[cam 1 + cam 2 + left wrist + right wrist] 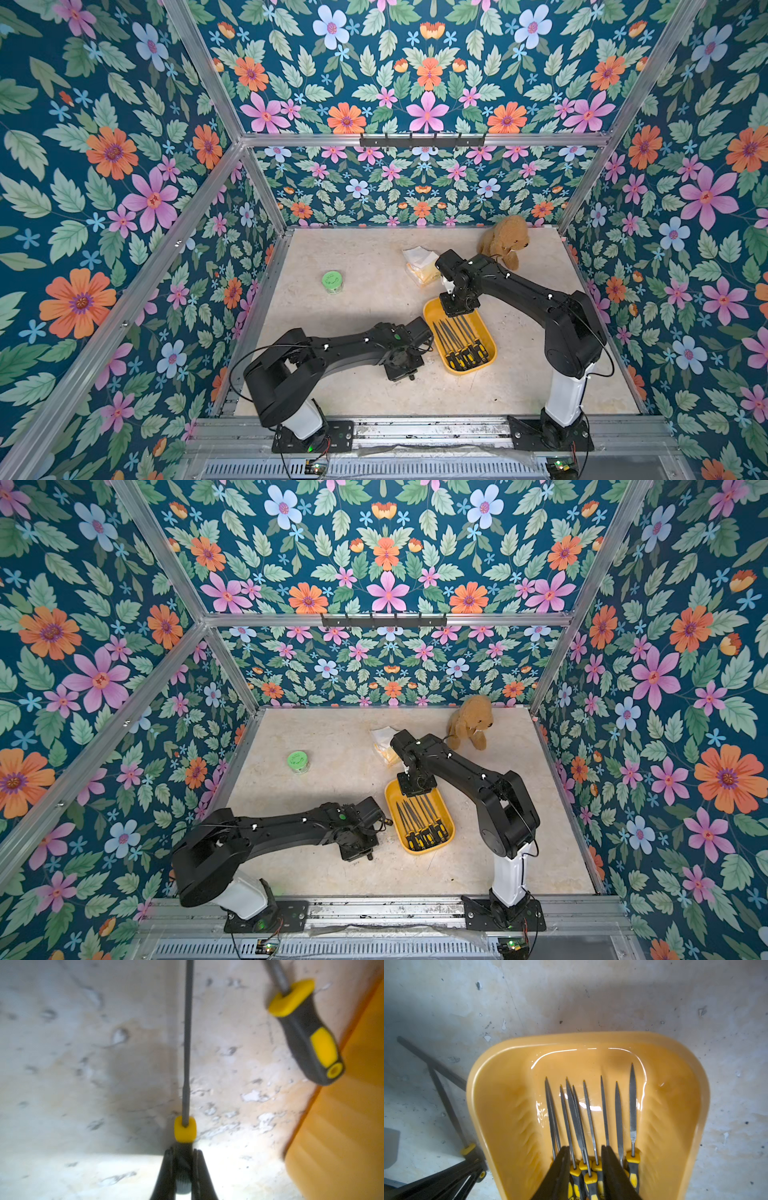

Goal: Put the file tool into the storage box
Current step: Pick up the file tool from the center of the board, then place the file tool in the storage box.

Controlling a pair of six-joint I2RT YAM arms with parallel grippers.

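So the left gripper [184, 1153] has its jaws clamped on the handle of a file [187, 1043], low over the table [83, 1084] just beside the box [342, 1126]. We can't tell if the file is off the table yet. A second file [307, 1032] lies between it and the box, handle close to the wall. The right gripper [586, 1159] hangs over the box with its jaws apart, holding nothing, right above the stored files [591, 1115].

Our take on doing this bit well: lift straight up first so the shaft doesn't drag the second file along. Keep it level, clear the rim, then lay it down parallel to the stored files, handle at the same end. The bare strip on the left gripper's side of the box looks like the spot. The right gripper should probably back off, since we reckon it crowds the drop.
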